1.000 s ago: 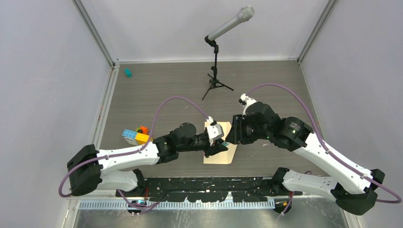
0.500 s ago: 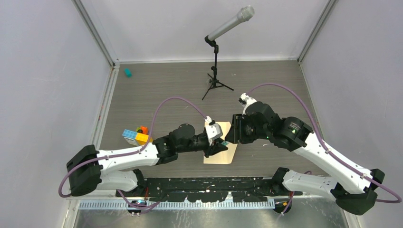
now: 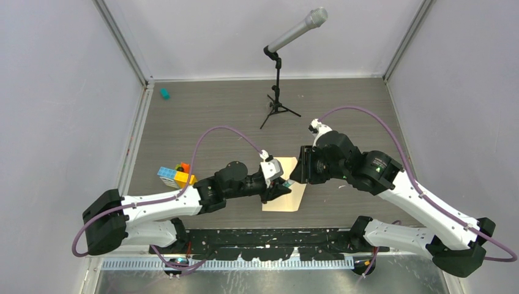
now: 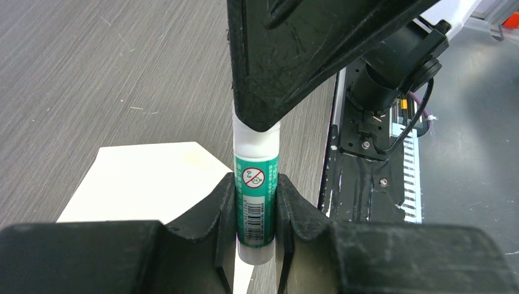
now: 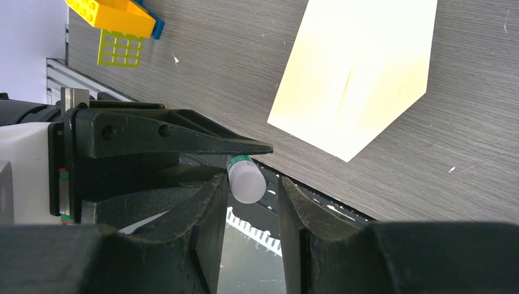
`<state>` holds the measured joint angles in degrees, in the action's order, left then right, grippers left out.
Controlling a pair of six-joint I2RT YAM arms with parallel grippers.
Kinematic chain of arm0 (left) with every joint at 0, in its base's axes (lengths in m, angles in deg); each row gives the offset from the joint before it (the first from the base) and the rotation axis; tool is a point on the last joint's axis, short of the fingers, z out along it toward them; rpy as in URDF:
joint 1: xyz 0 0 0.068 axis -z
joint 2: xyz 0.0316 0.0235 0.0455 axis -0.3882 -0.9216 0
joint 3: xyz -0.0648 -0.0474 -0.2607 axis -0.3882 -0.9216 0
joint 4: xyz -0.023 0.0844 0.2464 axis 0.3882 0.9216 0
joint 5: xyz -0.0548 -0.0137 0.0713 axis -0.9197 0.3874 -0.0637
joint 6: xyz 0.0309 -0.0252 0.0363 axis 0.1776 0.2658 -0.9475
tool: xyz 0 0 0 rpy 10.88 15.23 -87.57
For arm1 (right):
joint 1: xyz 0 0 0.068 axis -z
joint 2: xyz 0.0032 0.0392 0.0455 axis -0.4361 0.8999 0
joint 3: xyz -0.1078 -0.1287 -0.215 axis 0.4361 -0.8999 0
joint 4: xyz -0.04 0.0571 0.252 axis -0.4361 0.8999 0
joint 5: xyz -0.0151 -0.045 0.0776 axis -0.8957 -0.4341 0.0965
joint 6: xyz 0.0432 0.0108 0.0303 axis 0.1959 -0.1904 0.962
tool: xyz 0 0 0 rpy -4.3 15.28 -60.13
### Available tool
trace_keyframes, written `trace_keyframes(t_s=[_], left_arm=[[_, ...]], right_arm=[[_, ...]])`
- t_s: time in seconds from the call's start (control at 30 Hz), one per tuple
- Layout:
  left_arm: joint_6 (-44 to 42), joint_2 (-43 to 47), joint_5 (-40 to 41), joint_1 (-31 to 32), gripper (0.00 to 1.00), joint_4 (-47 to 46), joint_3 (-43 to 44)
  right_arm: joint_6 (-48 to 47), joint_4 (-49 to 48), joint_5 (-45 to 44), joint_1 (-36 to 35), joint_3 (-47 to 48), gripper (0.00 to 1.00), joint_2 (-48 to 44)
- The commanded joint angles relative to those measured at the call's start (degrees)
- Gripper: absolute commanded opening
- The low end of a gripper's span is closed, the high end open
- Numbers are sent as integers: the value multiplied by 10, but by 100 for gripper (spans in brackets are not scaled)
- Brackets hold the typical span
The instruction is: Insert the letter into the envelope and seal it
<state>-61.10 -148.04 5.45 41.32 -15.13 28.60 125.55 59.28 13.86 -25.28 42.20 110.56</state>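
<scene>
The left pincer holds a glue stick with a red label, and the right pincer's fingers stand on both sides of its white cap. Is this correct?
Only the colour is wrong: the left wrist view shows a green label on the glue stick in the left pincer. The right pincer does flank its white cap.

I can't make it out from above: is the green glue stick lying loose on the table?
No, the left gripper holds the glue stick clamped between its jaws.

Grey table [image 3: 202, 116] bears the envelope [image 3: 284, 206]; toy bricks [image 3: 174, 176]; microphone stand [image 3: 278, 105]; small teal object [image 3: 164, 93]
</scene>
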Motion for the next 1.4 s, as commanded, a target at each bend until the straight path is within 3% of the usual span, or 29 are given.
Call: trace_keyframes(t_s=[0.0,0.73,1.03,1.37], left_arm=[[4,14,11,2,0,-43,-1],[16,6,16,2,0,-68,-8],[8,7,10,1,0,-65,-15],[-8,25,-15,1,0,-23,-14]], right_arm=[[7,-31,-2,0,-2,40,0],[16,-60,32,0,-21,29,8],[5,-54,52,6,1,6,6],[-21,-12,105,40,43,1,4]])
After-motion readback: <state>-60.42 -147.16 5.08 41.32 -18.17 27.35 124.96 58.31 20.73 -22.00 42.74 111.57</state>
